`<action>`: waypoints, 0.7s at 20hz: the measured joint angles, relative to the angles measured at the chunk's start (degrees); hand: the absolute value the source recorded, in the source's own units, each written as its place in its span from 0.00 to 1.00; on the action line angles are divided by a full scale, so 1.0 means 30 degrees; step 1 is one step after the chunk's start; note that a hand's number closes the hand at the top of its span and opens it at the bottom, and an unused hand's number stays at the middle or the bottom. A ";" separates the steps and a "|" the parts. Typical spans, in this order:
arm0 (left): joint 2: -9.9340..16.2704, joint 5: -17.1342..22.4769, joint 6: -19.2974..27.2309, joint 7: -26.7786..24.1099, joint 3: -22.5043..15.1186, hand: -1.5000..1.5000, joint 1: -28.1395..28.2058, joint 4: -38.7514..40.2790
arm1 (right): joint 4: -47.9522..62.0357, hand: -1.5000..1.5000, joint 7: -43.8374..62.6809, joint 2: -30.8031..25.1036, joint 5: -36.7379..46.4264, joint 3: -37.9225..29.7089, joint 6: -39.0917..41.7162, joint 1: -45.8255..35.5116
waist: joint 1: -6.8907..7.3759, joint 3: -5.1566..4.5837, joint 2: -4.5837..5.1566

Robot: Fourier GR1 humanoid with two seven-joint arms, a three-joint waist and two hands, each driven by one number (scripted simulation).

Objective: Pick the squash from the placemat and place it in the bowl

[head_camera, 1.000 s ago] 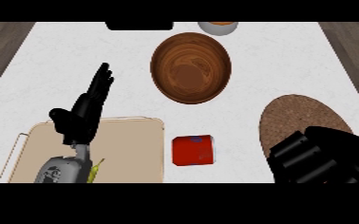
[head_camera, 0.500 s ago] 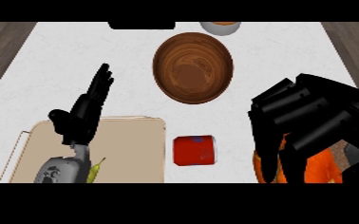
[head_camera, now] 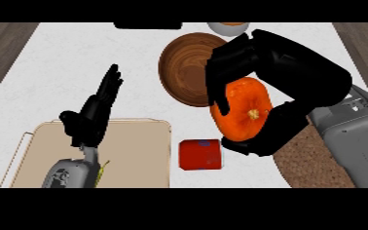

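Squash, round, orange and ribbed, with a pale stem scar facing up [head_camera: 244, 108], sits in the grasp of the black right hand [head_camera: 287, 85], whose fingers curl over its top edge while the thumb wraps under its lower side, hiding much of its rim. It is held up off the counter at about four o'clock from the round brown wooden bowl [head_camera: 185, 73], overlapping the bowl's right edge in this view; how high it hangs above the bowl cannot be judged. The hand covers the bowl's right side. Below the hand, at five o'clock, a sliver of the brown woven placemat [head_camera: 298, 151] shows, mostly hidden by the hand and the grey forearm. The black left hand [head_camera: 92, 113] rests at the nine o'clock side, fingers straight and pointing up, over the top edge of a beige rectangular cutting board [head_camera: 129, 151], cut off below. A small red block [head_camera: 200, 154] lies just right of the board. At twelve o'clock, a small grey cup [head_camera: 229, 27] and a dark flat object [head_camera: 148, 26] are cut off at the top.
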 measured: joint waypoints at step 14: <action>0.0082 0.0069 -0.0432 -0.0326 0.0236 0.50 0.0092 0.0109 | 1.3590 1.00 -0.7189 0.3970 0.8276 0.0848 -0.5540 -0.3846 | 0.0210 0.0003 0.0098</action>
